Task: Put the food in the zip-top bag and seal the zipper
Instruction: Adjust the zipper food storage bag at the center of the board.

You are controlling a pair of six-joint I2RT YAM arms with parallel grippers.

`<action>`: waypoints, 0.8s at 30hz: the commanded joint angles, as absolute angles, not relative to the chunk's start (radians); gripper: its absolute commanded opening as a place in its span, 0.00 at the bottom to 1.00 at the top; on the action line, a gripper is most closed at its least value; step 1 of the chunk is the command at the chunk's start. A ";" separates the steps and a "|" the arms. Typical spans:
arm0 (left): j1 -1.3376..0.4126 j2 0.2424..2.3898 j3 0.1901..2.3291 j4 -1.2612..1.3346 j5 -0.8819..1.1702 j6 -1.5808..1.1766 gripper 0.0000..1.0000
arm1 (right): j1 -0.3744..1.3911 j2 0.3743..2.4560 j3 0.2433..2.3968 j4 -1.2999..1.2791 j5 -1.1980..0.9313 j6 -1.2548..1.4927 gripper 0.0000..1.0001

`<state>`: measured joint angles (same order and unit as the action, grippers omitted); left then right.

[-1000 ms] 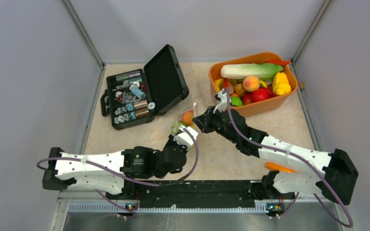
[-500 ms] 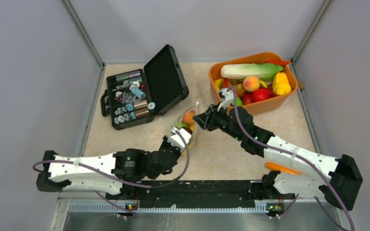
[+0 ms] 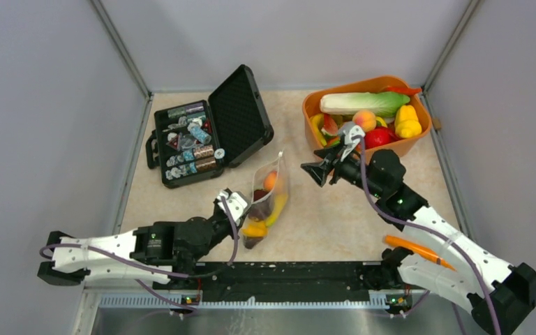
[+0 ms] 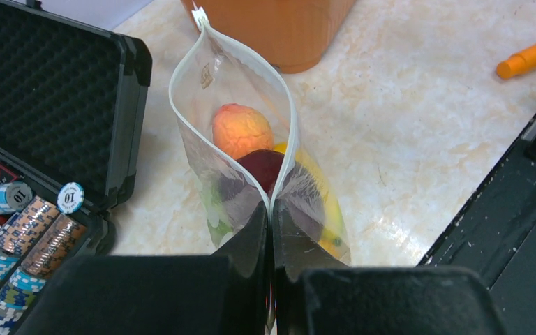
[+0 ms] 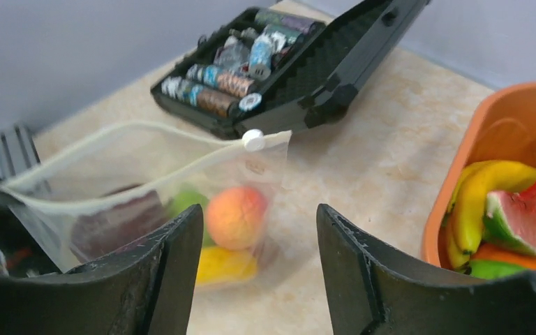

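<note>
The right claw has just let go of the bag. A second ago it was at the far end of the bag's mouth. Now it stands apart from it, further right of the black case, with its jaws open about halfway and nothing between them. In the same second the left claw has closed fully on the near end of the zipper and has kept the bag roughly where it was, beside the case.

The bag now lies near the front right corner of the case, with its far end still close to the case's open lid. Food is inside: a peach, a dark red piece and something yellow. The mouth still gapes wide, and only the pinched near end looks pressed together.

I judge that the filling is done or paused and the sealing is not yet done. More fruit remains in the orange tub, well to the right of the case.

The left arm lies low and stretched, its forearm pointing right, and its claw is in line with the bag's mouth. The right arm reaches in diagonally with its elbow raised, and its claw points left toward the bag.
</note>
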<state>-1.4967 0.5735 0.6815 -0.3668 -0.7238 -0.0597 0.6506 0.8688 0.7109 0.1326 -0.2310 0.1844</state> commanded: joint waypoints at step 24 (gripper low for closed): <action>-1.494 0.592 0.762 -0.463 -0.573 -0.098 0.00 | 0.403 1.474 1.191 -0.448 -1.153 -0.924 0.75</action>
